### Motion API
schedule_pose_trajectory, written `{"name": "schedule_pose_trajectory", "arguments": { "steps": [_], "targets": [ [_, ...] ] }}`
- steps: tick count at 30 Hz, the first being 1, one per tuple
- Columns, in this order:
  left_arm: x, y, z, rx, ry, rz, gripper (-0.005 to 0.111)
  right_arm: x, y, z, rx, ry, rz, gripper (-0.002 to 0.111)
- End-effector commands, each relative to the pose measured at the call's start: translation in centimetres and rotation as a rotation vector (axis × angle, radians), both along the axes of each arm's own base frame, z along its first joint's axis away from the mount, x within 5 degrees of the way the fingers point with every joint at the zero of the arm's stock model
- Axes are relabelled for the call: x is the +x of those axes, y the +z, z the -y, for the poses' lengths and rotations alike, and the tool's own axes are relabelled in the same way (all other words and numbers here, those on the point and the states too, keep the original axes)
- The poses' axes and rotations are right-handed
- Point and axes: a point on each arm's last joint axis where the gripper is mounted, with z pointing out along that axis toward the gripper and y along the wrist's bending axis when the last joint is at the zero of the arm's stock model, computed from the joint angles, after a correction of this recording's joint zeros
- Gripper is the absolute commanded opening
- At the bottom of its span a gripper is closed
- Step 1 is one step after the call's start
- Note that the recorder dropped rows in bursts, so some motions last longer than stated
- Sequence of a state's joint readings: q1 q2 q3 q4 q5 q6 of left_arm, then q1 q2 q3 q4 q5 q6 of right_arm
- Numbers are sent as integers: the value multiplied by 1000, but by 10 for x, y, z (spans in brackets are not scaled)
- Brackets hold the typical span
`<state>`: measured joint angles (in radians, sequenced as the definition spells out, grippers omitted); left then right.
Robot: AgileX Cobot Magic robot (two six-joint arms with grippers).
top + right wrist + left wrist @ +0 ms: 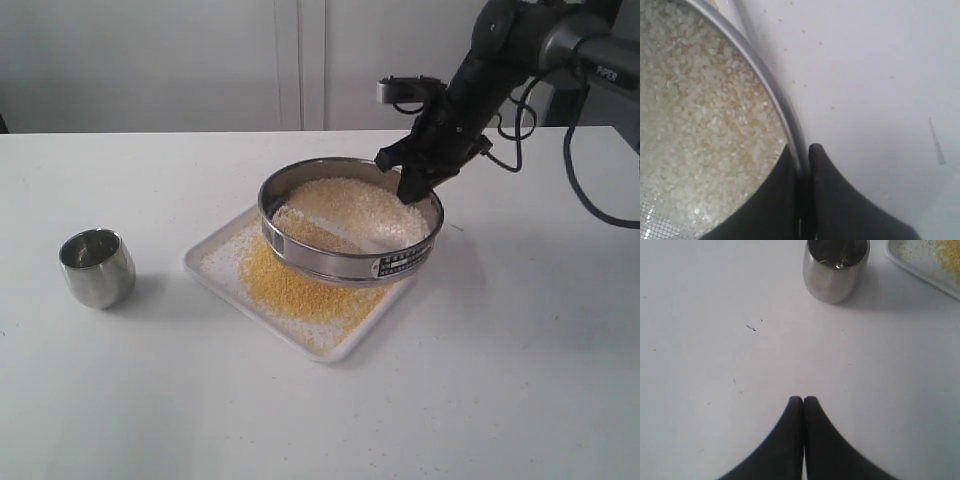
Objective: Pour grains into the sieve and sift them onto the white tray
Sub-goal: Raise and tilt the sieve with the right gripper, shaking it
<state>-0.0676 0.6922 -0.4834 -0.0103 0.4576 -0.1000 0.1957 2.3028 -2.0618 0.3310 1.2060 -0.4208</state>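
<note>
Tightly, the right pincer (801,150) nips the steel rim of the sieve (330,262), one finger inside and one outside. Pale, rice-like grains (350,205) fill the sieve, which sits over the white tray (262,318); fine yellow ones lie spread on the tray beneath. Farther left, the left pincer (803,399) is closed and empty above the bare tabletop (500,380), near a steel cup (97,267).

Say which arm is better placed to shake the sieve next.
Right: the right gripper clamps the sieve by its rim over the white tray. The left gripper is shut, empty, off by the steel cup.
</note>
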Motion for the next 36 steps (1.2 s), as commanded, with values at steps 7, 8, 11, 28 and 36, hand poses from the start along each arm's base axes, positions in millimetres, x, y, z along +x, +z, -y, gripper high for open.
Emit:
{"name": "schedule_pose_trajectory", "arguments": {
  "steps": [7, 8, 11, 28, 36],
  "targets": [
    [-1, -1, 0, -14, 9, -5, 0, 2, 42, -6, 113, -72, 151, 0],
    [-1, -1, 0, -14, 9, -5, 0, 0, 43, -8, 138, -54, 133, 0],
    [-1, -1, 0, -14, 9, -5, 0, -8, 41, -14, 124, 38, 86, 0],
    [-1, -1, 0, -14, 9, -5, 0, 6, 18, -20, 137, -137, 88, 0],
    [-1, -1, 0, -14, 9, -5, 0, 8, 17, -14, -27, 70, 213, 0]
  ]
}}
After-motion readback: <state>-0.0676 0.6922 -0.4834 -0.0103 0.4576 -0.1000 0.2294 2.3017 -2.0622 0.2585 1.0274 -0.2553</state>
